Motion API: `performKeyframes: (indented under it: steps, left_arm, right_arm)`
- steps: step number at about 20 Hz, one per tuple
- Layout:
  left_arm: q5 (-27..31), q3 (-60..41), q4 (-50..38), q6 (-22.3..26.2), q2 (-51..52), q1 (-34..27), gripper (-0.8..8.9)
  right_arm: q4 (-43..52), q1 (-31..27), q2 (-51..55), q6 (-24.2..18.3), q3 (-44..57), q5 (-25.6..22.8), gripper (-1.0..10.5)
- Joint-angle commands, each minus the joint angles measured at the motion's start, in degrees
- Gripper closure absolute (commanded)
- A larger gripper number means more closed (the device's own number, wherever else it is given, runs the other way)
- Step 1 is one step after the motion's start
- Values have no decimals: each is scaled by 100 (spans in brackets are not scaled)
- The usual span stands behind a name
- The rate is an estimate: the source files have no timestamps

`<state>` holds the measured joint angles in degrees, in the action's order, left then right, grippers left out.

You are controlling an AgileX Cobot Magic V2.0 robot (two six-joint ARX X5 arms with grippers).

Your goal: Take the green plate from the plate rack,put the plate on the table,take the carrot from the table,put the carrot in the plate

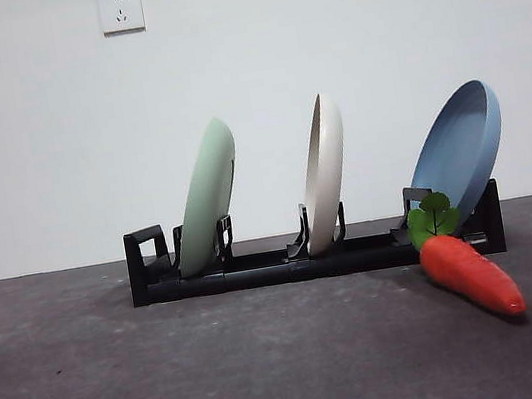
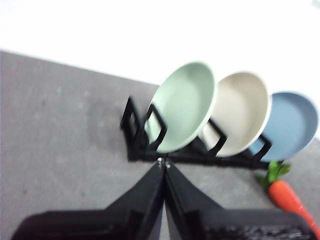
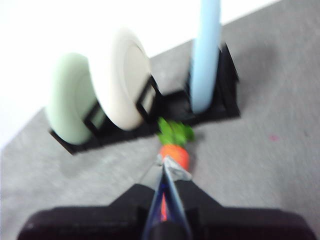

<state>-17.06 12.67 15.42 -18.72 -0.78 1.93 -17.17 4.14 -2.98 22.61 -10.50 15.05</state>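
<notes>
- While neither arm shows in the front view, both wrist views look down on the scene from some way off, so nothing is grasped yet.
- The green plate [image 1: 208,196] stands on edge in the end slot of the plate rack [image 1: 257,272], leaning on its holders; the slot keeps it upright, so a gripper can take it by the upper rim.
- A cream plate [image 1: 326,172] sits in the middle slot, a blue plate [image 1: 461,150] in the far end slot. All three tilt the same way.
- The carrot [image 1: 470,273] lies on the table [image 1: 123,384] just in front of the rack's blue-plate end, its leaves close to the rack, tip pointing away from it.
- The left gripper [image 2: 164,165] has its jaws pressed together, holding nothing. The green plate [image 2: 183,106] is ahead of its tips, apart from them, roughly in line.
- The right gripper [image 3: 167,172] also looks closed and empty, though blur makes that less sure. The carrot [image 3: 175,155] lies straight ahead below its tips; contact is unlikely, given that the front view shows the carrot alone.
- Judgement: the left gripper must open before it goes for the plate rim.
</notes>
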Motion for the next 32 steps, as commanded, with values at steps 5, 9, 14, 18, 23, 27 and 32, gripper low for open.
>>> performKeyframes:
  steps: [5,9,14,18,23,27,32]
  left_arm:
    - [-809,1156,1056,33,-354,-11,820]
    - [-1370,1700,1567,376,-800,-9,819]
    - [-2111,2387,2358,1001,-1469,-9,820]
    - [-2387,2916,3283,1620,-1950,-9,820]
    - [-2354,3303,4293,2203,-2356,-9,817]
    - [-2354,3316,4262,2173,-2396,-11,411]
    - [-2354,3316,4105,2173,-2398,-9,207]
  right_arm:
    - [-1403,13,-1292,-868,-1849,621,959]
    - [-2472,17,-2015,-1554,-2774,905,959]
    - [-3744,17,-2817,-2302,-3766,1233,959]
    - [-4669,17,-3268,-2723,-4249,1379,958]
    - [-5368,17,-3451,-3047,-4334,1351,949]
    - [-5364,17,-3451,-2977,-4334,1351,672]
    - [-5362,17,-3453,-2892,-4334,1349,285]
